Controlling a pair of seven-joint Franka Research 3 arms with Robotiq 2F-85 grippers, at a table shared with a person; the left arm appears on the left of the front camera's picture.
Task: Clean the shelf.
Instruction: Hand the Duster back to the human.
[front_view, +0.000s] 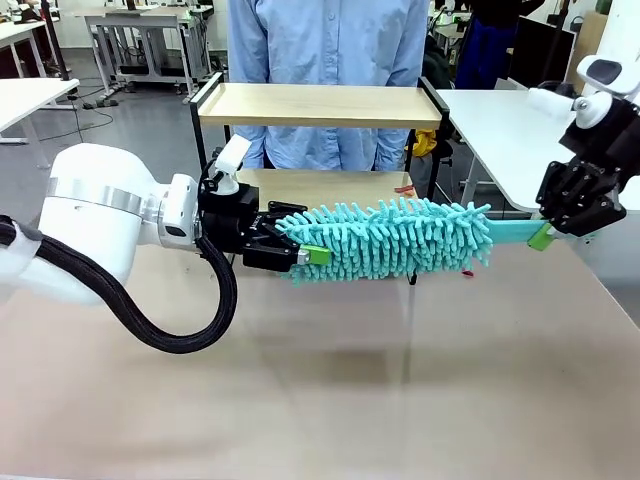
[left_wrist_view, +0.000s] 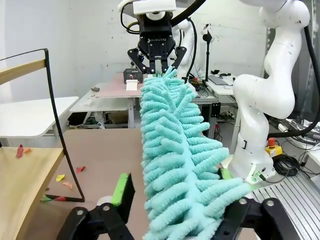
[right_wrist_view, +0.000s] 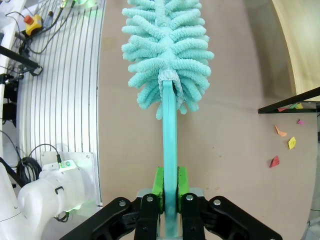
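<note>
Left gripper (front_view: 300, 250) is around the duster (front_view: 390, 240) head, soft and light; right gripper (front_view: 545, 235) is pinching its stiff handle, the better hold. Shelf (front_view: 320, 105) is standing behind it.

The desk (front_view: 330, 400) is covered in plain brown and carries the shelf (front_view: 320, 105) at its 12 o'clock edge. Small coloured paper scraps (left_wrist_view: 62, 185) lie on the desk by the shelf's foot, and a few more scraps (left_wrist_view: 21, 150) on its lower board.
</note>
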